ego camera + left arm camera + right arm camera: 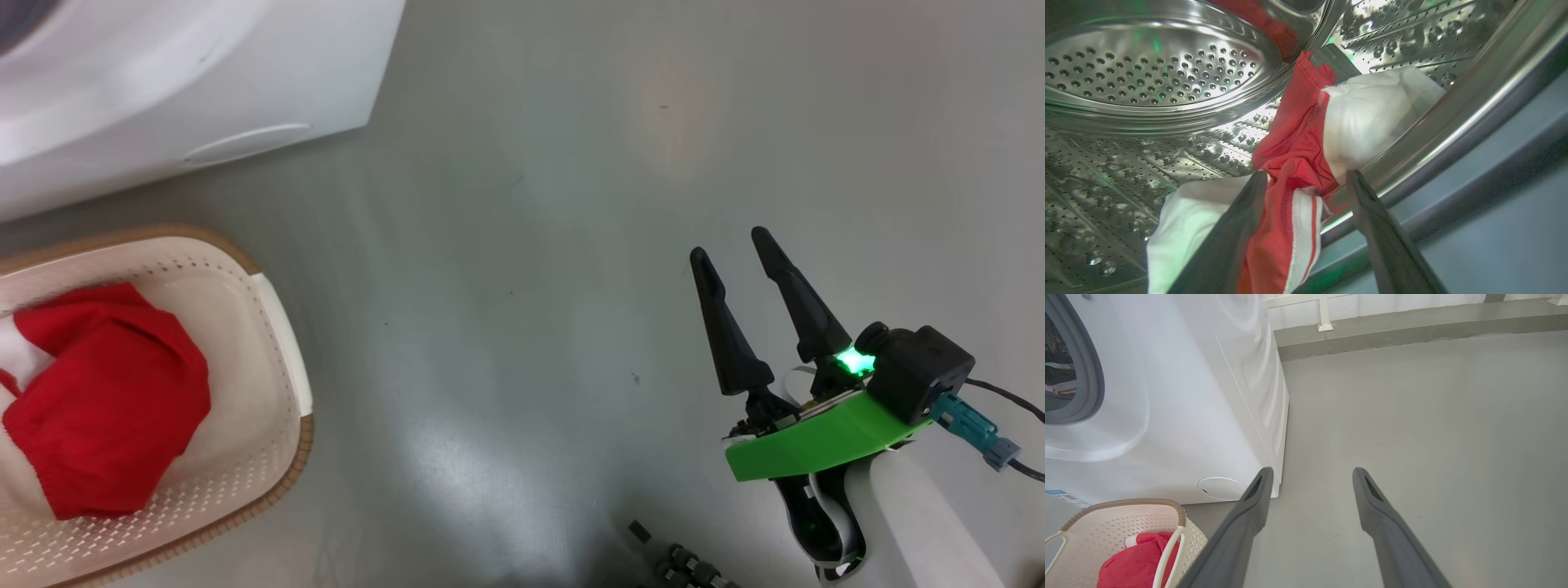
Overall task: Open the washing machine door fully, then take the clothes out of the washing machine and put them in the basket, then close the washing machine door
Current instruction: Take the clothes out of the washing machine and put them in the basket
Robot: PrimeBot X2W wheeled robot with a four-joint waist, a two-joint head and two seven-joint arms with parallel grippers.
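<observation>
One red, white-striped garment [1294,147] in the perforated steel drum [1147,73]: your left gripper [1306,173] straddles it, spread for pinching; right gripper [729,243] spread, idle.

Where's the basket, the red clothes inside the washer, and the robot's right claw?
basket [245,343]: head view, on its holey inner wall.
red clothes [1294,147]: left wrist view, on the red fabric in the middle.
right claw [728,243]: head view, midway between its two open tips.
</observation>
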